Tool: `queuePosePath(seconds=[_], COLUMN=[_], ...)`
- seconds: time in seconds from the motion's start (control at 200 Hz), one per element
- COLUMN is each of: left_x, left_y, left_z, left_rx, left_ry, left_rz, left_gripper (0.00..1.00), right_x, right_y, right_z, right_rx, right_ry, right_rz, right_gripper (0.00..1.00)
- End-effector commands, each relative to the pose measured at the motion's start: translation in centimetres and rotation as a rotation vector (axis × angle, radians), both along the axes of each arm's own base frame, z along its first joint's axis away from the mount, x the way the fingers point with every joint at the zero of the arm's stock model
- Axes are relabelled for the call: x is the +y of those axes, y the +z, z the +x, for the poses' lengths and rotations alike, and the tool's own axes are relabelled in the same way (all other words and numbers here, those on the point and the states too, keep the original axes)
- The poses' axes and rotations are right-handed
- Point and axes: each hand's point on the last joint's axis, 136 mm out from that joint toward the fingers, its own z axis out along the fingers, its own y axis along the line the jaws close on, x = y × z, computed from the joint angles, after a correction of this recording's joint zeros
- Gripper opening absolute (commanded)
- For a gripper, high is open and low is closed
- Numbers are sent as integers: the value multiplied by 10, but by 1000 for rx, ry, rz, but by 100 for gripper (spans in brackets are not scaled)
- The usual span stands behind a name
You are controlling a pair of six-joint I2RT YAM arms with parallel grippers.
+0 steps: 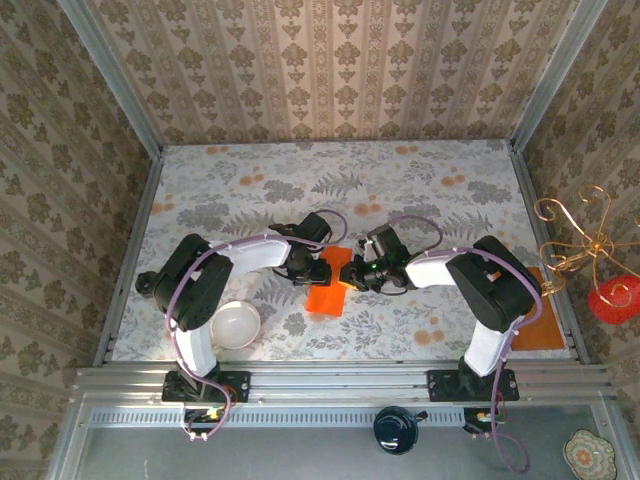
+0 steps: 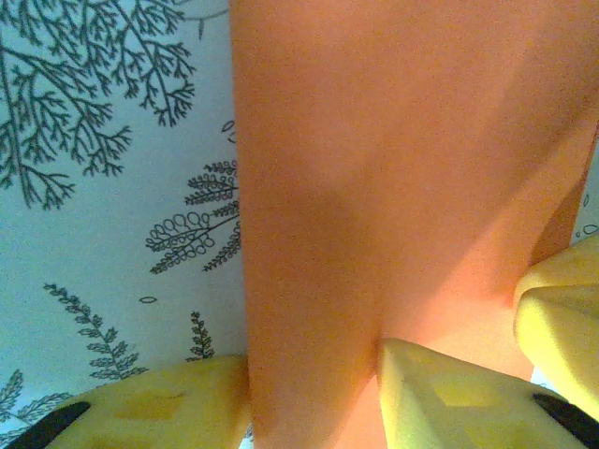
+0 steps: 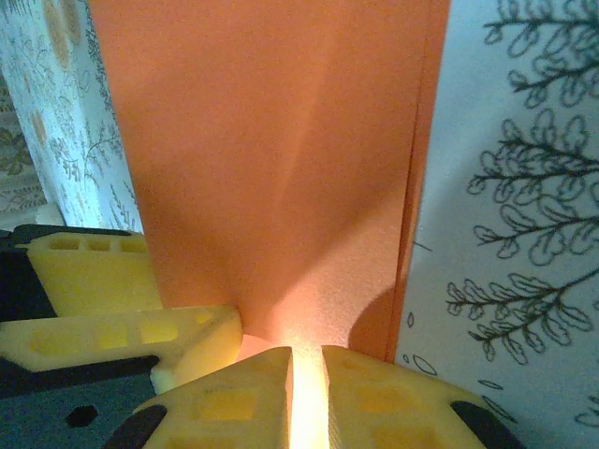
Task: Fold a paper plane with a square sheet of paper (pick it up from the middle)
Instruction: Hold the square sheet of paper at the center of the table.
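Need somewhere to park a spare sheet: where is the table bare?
The far stretch of table up to the back wall is bare, as is the near strip between the white bowl and the right arm. Crowded: the centre, where left claw and right claw meet on the orange sheet.

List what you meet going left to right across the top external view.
white bowl → left hand → square sheet of paper → right hand → brownish-orange rectangle → red ornament. I left out the gold wire piece because it overlaps the last two.
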Motion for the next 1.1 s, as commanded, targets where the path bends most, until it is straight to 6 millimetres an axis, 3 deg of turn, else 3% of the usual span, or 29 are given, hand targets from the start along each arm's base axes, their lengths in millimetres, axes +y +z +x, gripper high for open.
queuePosePath(seconds=[0.0, 0.145, 0.38, 0.655, 0.815, 0.96, 1.095], left_x=[16, 15, 15, 15, 9, 5, 11], left_y=[-68, -68, -67, -62, -39, 1, 38], left_z=[-35, -34, -34, -34, -25, -6, 10], left_rx=[136, 133, 134, 127, 80, -6, -85], left_ry=[-45, -46, -46, -39, -19, 28, 92], left_rz=[104, 101, 100, 93, 48, -34, -111], left_gripper=[43, 43, 44, 43, 43, 44, 46], right_x=[7, 7, 3, -22, -37, -47, -49], right_y=[7, 9, -7, -47, -69, -84, -85], right_z=[2, 3, -1, -22, -39, -49, -48], right_rx=[-15, -19, 24, 153, 219, 256, 241], right_ry=[12, 18, 11, 17, 68, 172, 261], right_rz=[23, 19, -11, -195, -269, -323, -337], right_gripper=[18, 18, 17, 13, 11, 10, 10])
